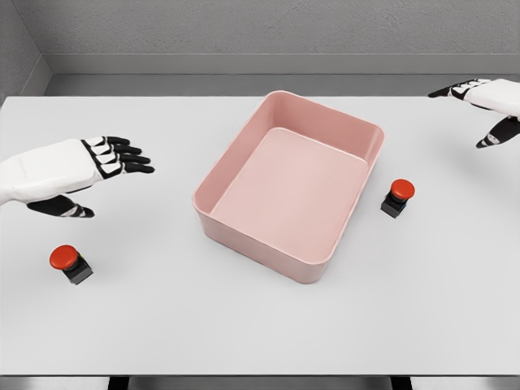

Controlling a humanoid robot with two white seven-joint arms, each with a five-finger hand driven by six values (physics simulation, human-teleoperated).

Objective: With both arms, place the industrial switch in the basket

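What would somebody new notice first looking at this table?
The big pink rectangular plastic basket, empty, sits mid-table at a slant. Two red-capped black industrial switches flank it: one just off its right wall, one far off at the lower left. The open left hand hovers above that one; the open right hand is at the upper right.

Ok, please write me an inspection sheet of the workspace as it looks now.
Surface: white table, flat.
Job's things: pink basket at the middle, nothing inside; left switch with red button near the front left; right switch just beside the basket's right wall.
Clutter: nothing seen.
Hands: left hand open, above the table; right hand open at the far right; both hold nothing.
Cables: nothing seen.
Surroundings: grey wall behind.
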